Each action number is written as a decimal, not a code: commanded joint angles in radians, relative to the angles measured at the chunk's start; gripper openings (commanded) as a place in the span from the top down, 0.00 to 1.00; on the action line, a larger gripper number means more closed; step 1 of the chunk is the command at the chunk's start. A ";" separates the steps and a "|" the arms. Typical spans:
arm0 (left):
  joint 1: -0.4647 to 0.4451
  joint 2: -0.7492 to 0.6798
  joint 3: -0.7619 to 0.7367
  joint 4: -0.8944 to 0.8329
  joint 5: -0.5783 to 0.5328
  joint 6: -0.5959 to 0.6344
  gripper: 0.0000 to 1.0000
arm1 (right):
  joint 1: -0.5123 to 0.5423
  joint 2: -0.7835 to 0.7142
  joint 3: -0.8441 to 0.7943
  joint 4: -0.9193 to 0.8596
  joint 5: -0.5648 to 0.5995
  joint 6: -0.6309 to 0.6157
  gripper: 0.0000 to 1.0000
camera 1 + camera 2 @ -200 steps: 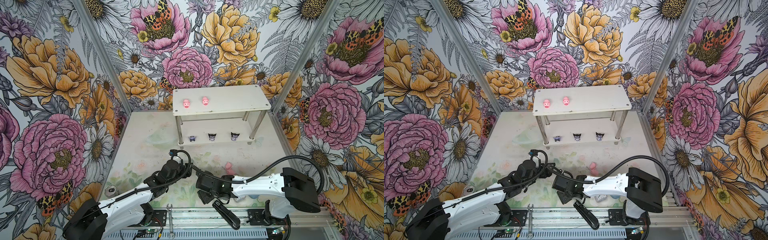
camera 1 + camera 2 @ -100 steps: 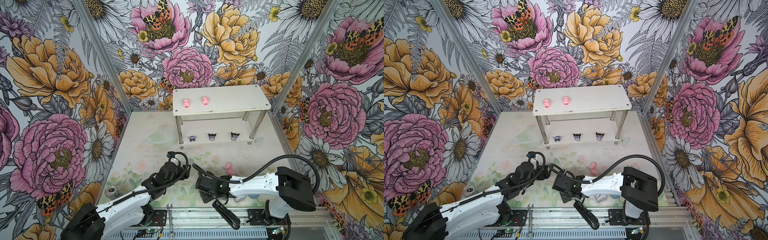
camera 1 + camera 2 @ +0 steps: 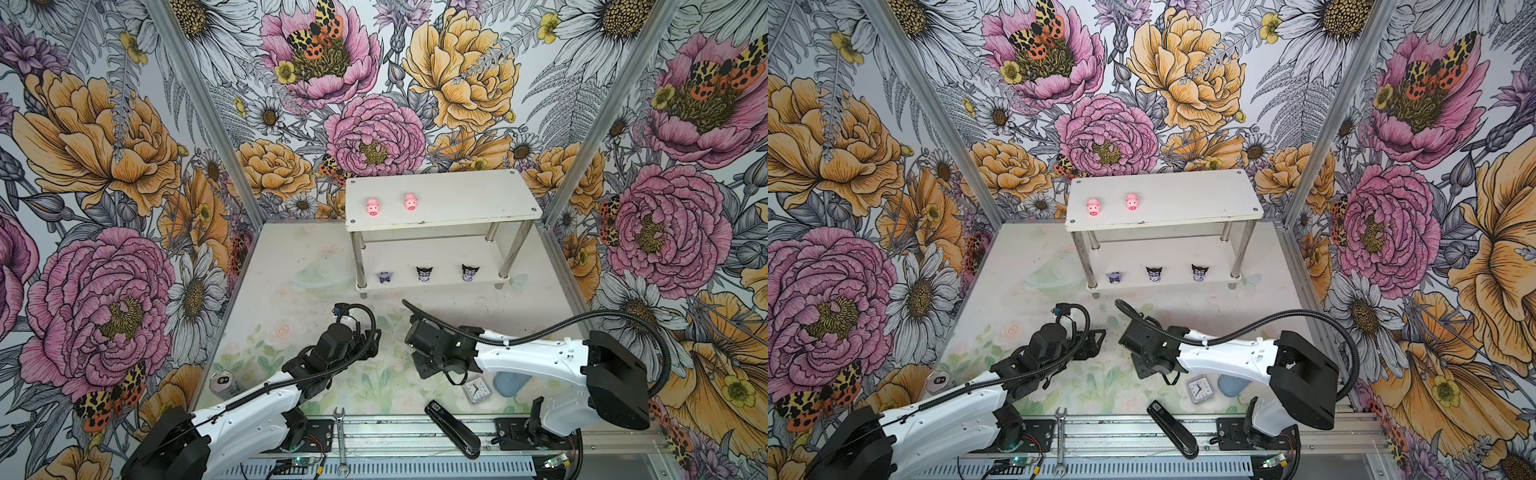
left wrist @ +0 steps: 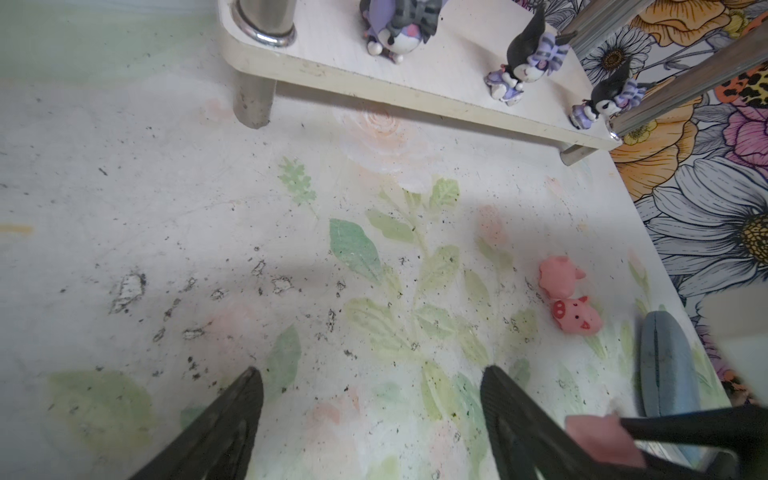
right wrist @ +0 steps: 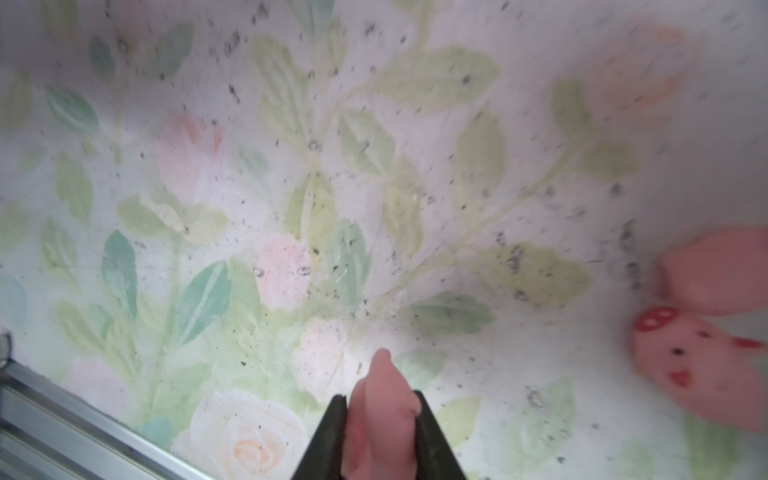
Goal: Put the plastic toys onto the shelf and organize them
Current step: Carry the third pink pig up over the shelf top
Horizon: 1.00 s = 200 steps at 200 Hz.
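Left gripper (image 4: 370, 370) in front of the shelf (image 3: 478, 199), jaws spread, empty; two pigs (image 3: 372, 206) on its top tier, three purple-and-black figures (image 3: 424, 274) on its lower tier; right gripper (image 5: 378, 397) in front of the shelf, jaws clenched on a pig (image 5: 380, 428); two more pigs (image 4: 575, 320) on the desk (image 4: 166, 208)

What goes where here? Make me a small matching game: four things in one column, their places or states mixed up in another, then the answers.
Things:
1. left gripper
2. right gripper
3. purple-and-black figurines
4. square clock

Places or states:
a. on the lower tier of the shelf
b. open, holding nothing
c. lying on the table, near its front edge
d. closed on a pink pig

Pairs: 1-b, 2-d, 3-a, 4-c.
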 commanded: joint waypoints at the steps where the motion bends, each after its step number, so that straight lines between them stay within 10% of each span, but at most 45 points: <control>1: 0.015 -0.026 -0.015 -0.007 0.011 0.010 0.16 | -0.083 -0.100 0.179 -0.201 0.077 -0.194 0.77; 86: 0.047 0.024 -0.006 0.025 0.055 0.025 0.15 | -0.292 -0.112 0.820 -0.353 0.324 -0.516 0.72; 200: 0.064 0.077 0.019 0.032 0.081 0.036 0.15 | -0.542 0.433 1.551 -0.525 0.058 -0.707 0.73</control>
